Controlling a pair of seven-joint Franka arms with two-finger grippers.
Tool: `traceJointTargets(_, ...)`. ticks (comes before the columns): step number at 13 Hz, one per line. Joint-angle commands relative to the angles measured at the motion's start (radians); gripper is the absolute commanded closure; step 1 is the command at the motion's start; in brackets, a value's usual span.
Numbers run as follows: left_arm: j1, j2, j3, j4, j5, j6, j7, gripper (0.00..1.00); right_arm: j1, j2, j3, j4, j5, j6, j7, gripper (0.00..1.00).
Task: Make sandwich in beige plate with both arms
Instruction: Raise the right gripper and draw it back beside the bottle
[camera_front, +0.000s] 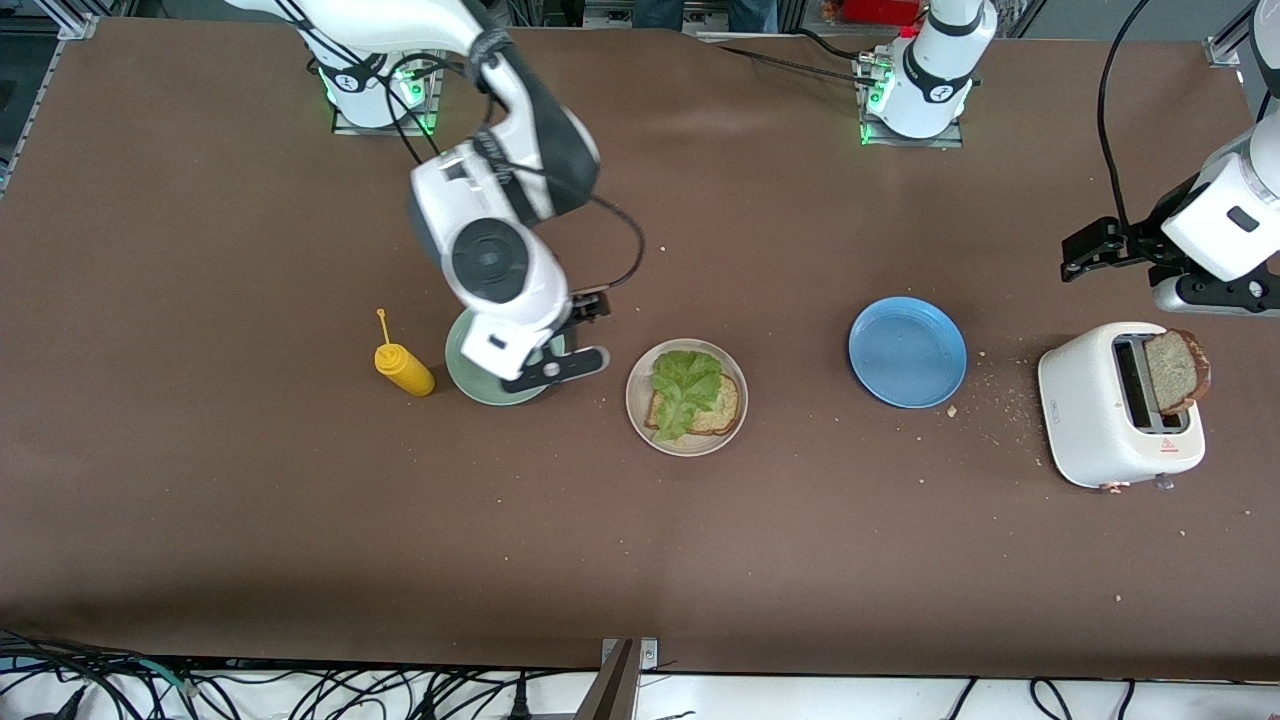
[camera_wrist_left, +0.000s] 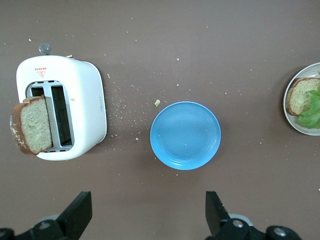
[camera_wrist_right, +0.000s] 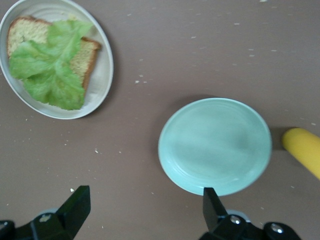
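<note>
Red warning triangle on toaster (camera_front: 1120, 405), wording under it unreadable

Green lettuce (camera_front: 684, 388) covers speckled brown bread (camera_front: 714, 409) on the beige plate (camera_front: 638, 413). The other plates are blue (camera_front: 907, 351) and mint (camera_wrist_right: 215, 145). The bottle (camera_front: 403, 368) is yellow, the toaster (camera_front: 1095, 420) white, the table (camera_front: 300, 520) brown.
</note>
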Motion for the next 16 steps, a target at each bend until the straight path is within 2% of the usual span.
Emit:
traceJointTargets(1, 0.007, -0.001, -0.002, 0.0, -0.023, 0.007, 0.009, 0.0, -0.106, -0.132, 0.016, -0.132, 0.033, -0.02, -0.089, 0.0)
traceJointTargets(6, 0.013, -0.001, -0.002, 0.0, -0.023, 0.007, 0.009, 0.0, -0.253, -0.319, 0.033, -0.346, 0.005, -0.02, -0.112, 0.0)
traceJointTargets(7, 0.013, -0.001, -0.002, 0.0, -0.023, 0.007, 0.009, 0.0, -0.299, -0.351, 0.055, -0.378, -0.021, -0.016, -0.137, 0.0)
traceJointTargets(9, 0.013, -0.001, -0.002, 0.0, -0.023, 0.007, 0.009, 0.0, -0.379, -0.402, 0.118, -0.404, -0.1, -0.017, -0.151, 0.0)
traceJointTargets(13, 0.013, -0.001, -0.002, 0.0, -0.023, 0.007, 0.009, 0.0, -0.451, -0.456, 0.128, -0.418, -0.169, -0.029, -0.152, 0.0)
traceJointTargets(16, 0.013, -0.001, -0.002, 0.0, -0.023, 0.007, 0.009, 0.0, -0.503, -0.508, 0.214, -0.412, -0.326, -0.083, -0.146, 0.0)
